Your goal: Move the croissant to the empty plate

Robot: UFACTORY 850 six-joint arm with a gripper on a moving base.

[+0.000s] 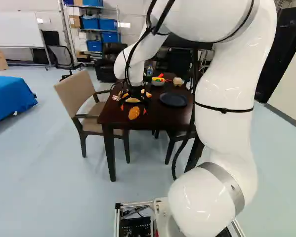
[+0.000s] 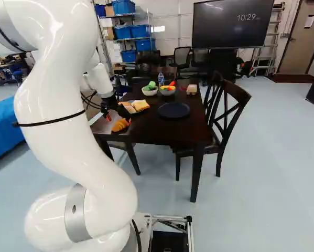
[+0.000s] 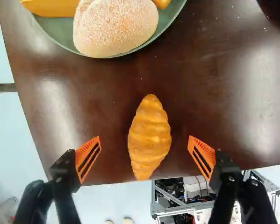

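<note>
Jaws point(image 3: 145, 156) wide around croissant point(image 3: 149, 137); lying near table point(image 3: 186, 102) edge, it could roll off if nudged.

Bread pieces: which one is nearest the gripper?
The croissant, on the table between the open fingers of the gripper; the pale, speckled bun sits farther ahead on the green plate.

The claw point(image 1: 133, 109) is black, with slotted orange pads point(image 3: 82, 151) on its two fingers and small round screws point(image 3: 231, 178) in the black links behind them. Back from the claw, black cables point(image 1: 148, 30) run beside a glossy, rounded white arm point(image 1: 227, 131); farther off, thin black ties point(image 1: 224, 109) and grey bands point(image 1: 228, 185) ring it
</note>
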